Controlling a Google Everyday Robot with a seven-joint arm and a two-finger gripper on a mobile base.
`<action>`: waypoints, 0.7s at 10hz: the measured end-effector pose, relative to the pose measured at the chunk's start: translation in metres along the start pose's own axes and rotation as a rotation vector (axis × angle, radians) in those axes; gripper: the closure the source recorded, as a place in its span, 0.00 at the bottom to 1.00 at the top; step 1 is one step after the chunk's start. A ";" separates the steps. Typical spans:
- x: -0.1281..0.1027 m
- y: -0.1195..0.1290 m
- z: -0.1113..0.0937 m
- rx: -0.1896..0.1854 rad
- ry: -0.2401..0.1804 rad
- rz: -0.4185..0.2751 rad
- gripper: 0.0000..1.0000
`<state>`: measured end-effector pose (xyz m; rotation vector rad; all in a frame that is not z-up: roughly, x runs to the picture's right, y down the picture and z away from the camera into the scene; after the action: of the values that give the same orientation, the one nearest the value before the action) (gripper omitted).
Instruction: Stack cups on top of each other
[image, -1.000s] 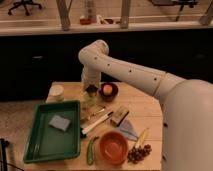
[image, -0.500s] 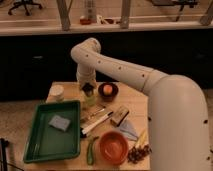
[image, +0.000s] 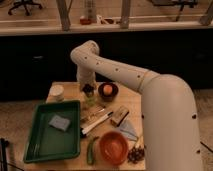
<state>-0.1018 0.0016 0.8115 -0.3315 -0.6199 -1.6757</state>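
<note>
**STATION STATUS: GRIPPER OVER CUPS AT REAR OF WORKTOP**

A green tray (image: 37, 145) occupies the left side of the wooden worktop (image: 131, 100). A grey-blue pad (image: 60, 122) lies inside it. A pale round container (image: 57, 92) stands behind the tray, at the rear left corner.

The gripper (image: 88, 85) points down over the rear of the worktop, between the pale container and the dark bowl. The dark cup (image: 88, 91) is at its lower end. The pale greenish cup (image: 90, 101) stands directly in front of and below the dark cup. Contact between the two cups cannot be confirmed. Jaw state: cannot tell.

A green cucumber (image: 91, 150) lies at the front edge, beside the tray. A black-and-white marker (image: 97, 124) lies diagonally at centre. The dark bowl (image: 107, 92) holds an orange fruit (image: 107, 89) and stands just right of the cups. An orange bowl (image: 114, 148) stands at the front. A brown block (image: 119, 115) lies right of the marker. Dark grapes (image: 135, 155) lie at the front right corner. The white arm (image: 165, 110) enters from the right.
</note>
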 end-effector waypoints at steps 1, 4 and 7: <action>0.001 0.001 0.004 0.004 -0.001 0.003 1.00; 0.005 0.004 0.016 0.013 -0.012 0.009 1.00; 0.008 0.004 0.028 0.017 -0.036 0.012 1.00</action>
<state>-0.1034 0.0107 0.8399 -0.3530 -0.6576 -1.6547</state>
